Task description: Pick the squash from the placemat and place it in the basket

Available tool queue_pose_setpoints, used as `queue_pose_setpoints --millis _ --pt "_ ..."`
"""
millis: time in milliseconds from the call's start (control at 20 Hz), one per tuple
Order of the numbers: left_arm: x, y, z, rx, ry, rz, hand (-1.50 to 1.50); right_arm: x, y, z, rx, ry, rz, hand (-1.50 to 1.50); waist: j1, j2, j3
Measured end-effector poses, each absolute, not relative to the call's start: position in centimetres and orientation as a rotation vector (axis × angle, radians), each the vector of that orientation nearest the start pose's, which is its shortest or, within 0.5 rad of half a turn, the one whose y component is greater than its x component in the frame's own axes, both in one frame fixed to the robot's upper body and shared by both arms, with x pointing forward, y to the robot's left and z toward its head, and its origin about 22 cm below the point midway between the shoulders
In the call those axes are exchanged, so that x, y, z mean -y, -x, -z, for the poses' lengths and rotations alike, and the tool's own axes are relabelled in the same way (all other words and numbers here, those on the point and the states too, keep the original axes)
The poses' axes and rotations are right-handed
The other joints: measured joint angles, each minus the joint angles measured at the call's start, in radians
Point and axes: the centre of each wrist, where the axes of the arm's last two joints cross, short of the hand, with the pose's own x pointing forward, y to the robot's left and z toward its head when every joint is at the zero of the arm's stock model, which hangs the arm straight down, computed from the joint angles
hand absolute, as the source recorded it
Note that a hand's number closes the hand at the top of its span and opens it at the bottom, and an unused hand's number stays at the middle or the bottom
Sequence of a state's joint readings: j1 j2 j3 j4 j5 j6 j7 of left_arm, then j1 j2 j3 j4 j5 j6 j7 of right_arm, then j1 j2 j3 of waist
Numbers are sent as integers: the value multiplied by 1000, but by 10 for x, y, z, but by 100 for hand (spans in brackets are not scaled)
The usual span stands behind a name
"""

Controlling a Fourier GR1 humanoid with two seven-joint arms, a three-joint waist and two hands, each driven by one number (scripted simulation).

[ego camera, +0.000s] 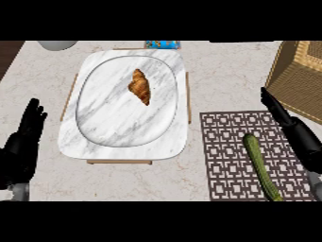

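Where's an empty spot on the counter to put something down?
Bare counter lies between the marble plate and the basket, above the placemat. Another strip runs below the plate, between the left hand and the placemat. The placemat's left half is free. It is crowded at the right, where the squash and right hand sit by the basket.

No text, label, brand, number or sign can be read. A small blue object is seen at the counter's far edge, well beyond the fingertips of the left hand; no marking on it can be made out.
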State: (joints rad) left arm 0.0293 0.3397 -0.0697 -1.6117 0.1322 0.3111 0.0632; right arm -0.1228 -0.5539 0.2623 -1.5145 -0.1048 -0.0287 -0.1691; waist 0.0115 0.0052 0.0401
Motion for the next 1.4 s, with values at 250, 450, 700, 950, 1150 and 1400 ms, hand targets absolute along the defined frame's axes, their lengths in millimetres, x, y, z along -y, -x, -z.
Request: queue_pose_setpoints --millis 250,450,700,950,1150,1400 --pt "-284 -250 -50 1621 -279 136 0 311 -278 -43 1714 -48 -527 150 -5 0 -27" --pt "-272 -260 -59 1674 -168 265 0 298 -274 -42 1822 -338 -637 -150 -21 -1 -33" --pt "-262 -267 -61 1685 -94 331 0 258 -232 -4 1907 -377 -675 -150 -29 -6 -38" --pt "-268 -270 -66 1686 -77 355 0 255 -215 -19 1934 -69 -756 -150 -37 -11 -41" --pt "-274 -270 -63 1678 -80 355 0 278 -217 -64 1928 238 -828 -150 -48 -14 -44" --pt "-275 -272 -60 1681 -82 360 0 305 -217 -121 1762 528 -1069 -150 -48 -13 -46"
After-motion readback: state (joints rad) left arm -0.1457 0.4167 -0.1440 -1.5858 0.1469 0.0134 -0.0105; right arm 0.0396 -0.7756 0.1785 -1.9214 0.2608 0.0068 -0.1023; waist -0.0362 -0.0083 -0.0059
